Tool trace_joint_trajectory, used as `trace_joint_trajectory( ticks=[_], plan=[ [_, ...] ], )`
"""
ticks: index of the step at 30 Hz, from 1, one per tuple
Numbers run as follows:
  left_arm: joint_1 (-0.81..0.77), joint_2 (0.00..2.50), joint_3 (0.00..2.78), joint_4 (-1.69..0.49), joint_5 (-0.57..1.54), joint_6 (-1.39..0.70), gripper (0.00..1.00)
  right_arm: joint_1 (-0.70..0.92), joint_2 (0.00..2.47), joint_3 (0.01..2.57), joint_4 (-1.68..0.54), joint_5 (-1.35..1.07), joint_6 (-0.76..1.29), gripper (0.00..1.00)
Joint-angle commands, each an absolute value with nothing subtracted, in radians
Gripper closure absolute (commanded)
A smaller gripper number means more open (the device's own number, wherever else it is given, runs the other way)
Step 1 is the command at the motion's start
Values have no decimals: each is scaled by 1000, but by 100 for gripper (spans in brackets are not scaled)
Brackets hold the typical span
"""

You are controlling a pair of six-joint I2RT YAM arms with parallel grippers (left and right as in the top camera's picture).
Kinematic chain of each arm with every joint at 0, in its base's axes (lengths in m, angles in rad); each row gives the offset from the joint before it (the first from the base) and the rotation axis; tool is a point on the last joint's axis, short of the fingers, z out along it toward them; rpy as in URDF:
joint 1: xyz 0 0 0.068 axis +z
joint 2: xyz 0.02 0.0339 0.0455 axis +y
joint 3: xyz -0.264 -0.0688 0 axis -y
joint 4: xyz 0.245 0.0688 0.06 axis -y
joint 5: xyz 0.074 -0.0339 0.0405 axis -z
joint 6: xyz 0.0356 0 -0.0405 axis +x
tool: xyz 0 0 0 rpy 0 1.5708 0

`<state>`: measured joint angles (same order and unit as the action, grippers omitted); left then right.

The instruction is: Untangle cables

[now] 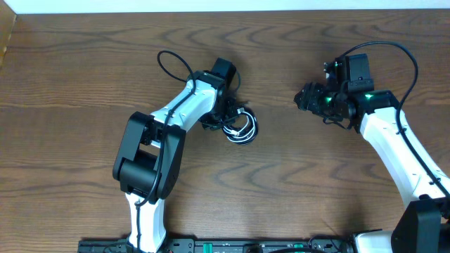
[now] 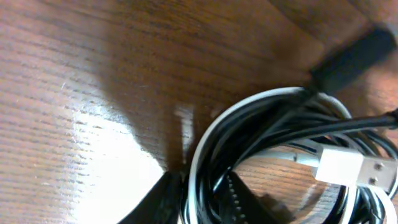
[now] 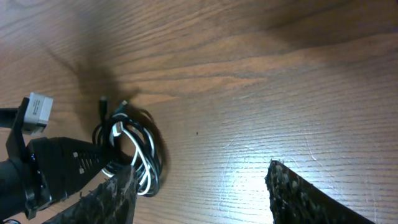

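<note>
Nearest the robot, a black rail [image 1: 211, 246] is running along the bottom edge of the bench [image 1: 70, 84]. The left arm [image 1: 158, 140] and right arm [image 1: 397, 144], both white with black joints, are rising from that edge. The bench top is dark brown wood with a strong wavy grain. It is showing pale glare patches in both wrist views, and a soft shadow is lying around the bundle.

Near the middle, just right of centre, the cables [image 1: 240, 126] are lying on the bench as one small coiled bundle. The black cord [image 2: 261, 124] and the white cord [image 2: 205, 140] are looping together. A white plug with a metal end [image 2: 354, 171] is resting across the loops, and a black plug end [image 2: 354, 56] is sticking out beyond them.

The left gripper [image 2: 204, 196] is pinching strands of the bundle, with its two dark fingertips closing on white and black cord. The right gripper [image 3: 205, 196] is hovering well apart to the right, jaws spread wide and nothing between them.

At the far edge a white strip [image 1: 211, 5] is bordering the bench, and a lighter wooden piece [image 1: 5, 42] is showing at the far left corner. Nothing more of the room is showing.
</note>
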<state>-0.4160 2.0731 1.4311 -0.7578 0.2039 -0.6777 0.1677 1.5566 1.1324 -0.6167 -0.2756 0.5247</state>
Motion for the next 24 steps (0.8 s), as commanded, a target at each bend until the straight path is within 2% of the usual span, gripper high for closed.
trace_joint_trajectory(
  ticks=[1,5,17,24],
  plan=[
    [-414,2070,1447,-761,197,-663,81,174,1558,1150,-618,-268,538,37],
    [-414,2048,1461,-760,193,-663,92,175,1558,1150,-618,-268,538,37],
    [-414,1883,1465,-717,194,-664,92,230,1558,1150,-603,-268,538,40],
    [-412,1746,1465,-673,186,-664,92,278,1558,1150,-456,-357,538,38]
  ],
)
